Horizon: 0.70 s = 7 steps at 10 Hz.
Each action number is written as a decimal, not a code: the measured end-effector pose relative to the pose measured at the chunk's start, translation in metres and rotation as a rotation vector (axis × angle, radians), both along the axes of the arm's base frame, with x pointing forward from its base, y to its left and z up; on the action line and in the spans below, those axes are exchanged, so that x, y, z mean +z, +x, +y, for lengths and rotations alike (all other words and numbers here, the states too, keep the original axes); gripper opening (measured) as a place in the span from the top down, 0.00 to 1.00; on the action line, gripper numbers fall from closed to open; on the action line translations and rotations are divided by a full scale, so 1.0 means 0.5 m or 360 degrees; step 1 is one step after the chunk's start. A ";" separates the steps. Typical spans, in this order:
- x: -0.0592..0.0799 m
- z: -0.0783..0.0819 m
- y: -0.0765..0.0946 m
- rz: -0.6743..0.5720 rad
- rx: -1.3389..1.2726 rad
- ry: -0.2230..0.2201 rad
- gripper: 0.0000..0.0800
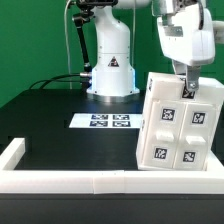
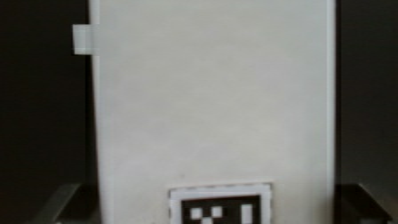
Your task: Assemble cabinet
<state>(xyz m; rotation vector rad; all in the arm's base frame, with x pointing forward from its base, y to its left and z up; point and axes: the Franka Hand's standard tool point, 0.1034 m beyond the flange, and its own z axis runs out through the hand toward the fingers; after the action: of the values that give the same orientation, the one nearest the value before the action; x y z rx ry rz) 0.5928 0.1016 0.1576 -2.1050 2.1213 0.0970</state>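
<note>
The cabinet [image 1: 177, 125] is a white boxy body with several black-and-white tags on its front. It stands tilted at the exterior view's right, with its lower end by the front rim. My gripper [image 1: 186, 88] comes down from above and is shut on the cabinet's upper edge. In the wrist view the cabinet [image 2: 214, 100] fills the middle as a tall white panel with one tag low down and a small tab on one side edge. My gripper [image 2: 214, 208] has a dark finger [image 2: 64, 205] on each side of the panel, pressed against it.
The marker board [image 1: 105, 122] lies flat on the black table in front of the arm's white base [image 1: 110, 65]. A low white rim [image 1: 60, 180] edges the table's front and the exterior view's left. A black cable runs behind the base.
</note>
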 end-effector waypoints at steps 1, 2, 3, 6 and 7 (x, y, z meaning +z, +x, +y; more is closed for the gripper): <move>0.000 0.000 0.001 0.0006 -0.0069 0.0008 0.30; 0.001 -0.002 0.002 0.0013 -0.0126 0.0014 0.30; 0.001 -0.004 0.003 0.0022 -0.0191 0.0018 0.30; 0.001 -0.011 0.005 0.0039 -0.0323 0.0055 0.30; 0.001 -0.012 0.004 0.0035 -0.0293 0.0058 0.21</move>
<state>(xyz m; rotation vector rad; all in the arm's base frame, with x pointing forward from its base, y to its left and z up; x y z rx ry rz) 0.5950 0.0957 0.1579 -1.8871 2.2955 0.1365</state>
